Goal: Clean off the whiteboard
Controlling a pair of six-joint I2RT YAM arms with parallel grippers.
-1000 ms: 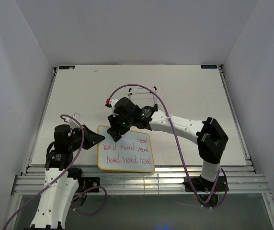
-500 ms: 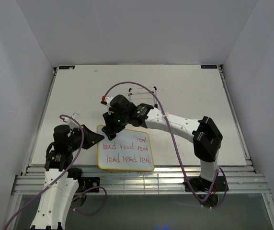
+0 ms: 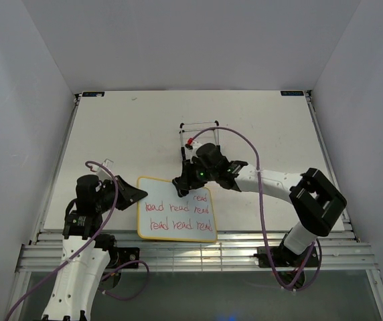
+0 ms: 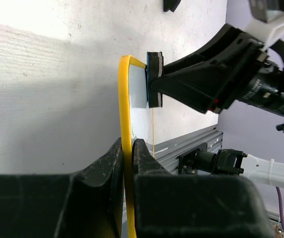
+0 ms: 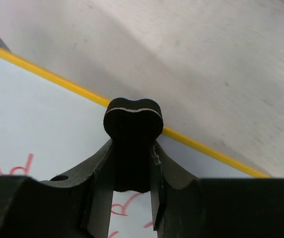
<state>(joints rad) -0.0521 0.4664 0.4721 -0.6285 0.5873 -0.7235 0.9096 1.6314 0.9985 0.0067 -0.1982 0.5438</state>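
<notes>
Whiteboard (image 3: 177, 215): left gripper (image 4: 127, 148) pinches its frame at 10 o'clock; right gripper (image 5: 133, 156), clamped on the eraser (image 5: 133, 121), sits at its 12 o'clock edge.

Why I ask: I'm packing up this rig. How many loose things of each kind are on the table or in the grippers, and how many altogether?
whiteboard: 1
eraser: 1
wire stand: 1
Total: 3
</notes>
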